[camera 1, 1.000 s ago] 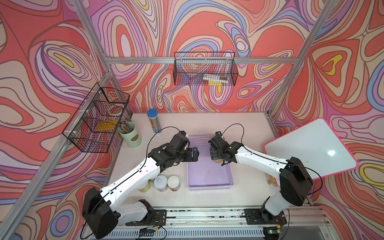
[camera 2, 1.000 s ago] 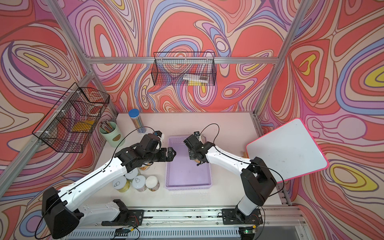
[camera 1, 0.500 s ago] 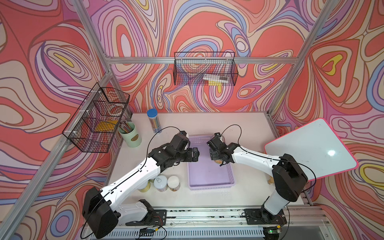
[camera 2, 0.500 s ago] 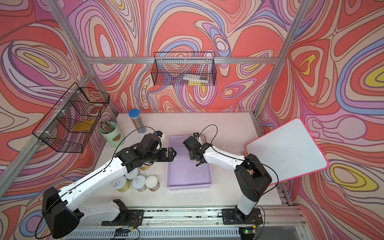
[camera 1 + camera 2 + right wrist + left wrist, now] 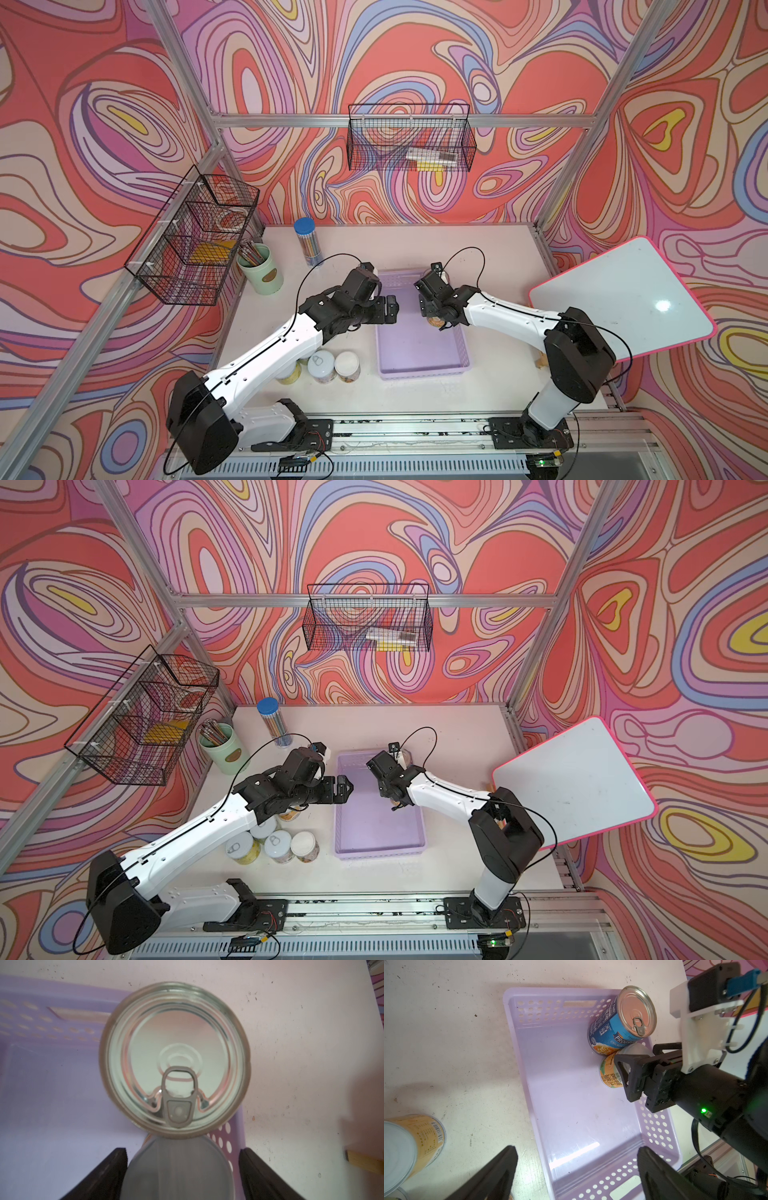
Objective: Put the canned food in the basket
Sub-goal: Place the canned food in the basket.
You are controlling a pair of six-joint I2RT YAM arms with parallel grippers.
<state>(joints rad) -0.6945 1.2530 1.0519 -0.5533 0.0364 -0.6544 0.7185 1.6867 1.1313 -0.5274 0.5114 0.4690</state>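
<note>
Though cans (image 5: 612, 1026) hug its wall, basket (image 5: 571, 1105) lies open.

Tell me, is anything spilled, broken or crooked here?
Nothing is spilled or broken. The tall blue-labelled tin and the small yellow-labelled tin sit together in a corner of the lilac plastic basket. Only the pink-rimmed whiteboard looks odd: it lies slanted, sticking out past the right edge of the pale table.

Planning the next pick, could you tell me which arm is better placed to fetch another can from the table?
Left. The left gripper is open and empty, and the loose cans stand on its side of the basket; the right gripper straddles a can inside.
</note>
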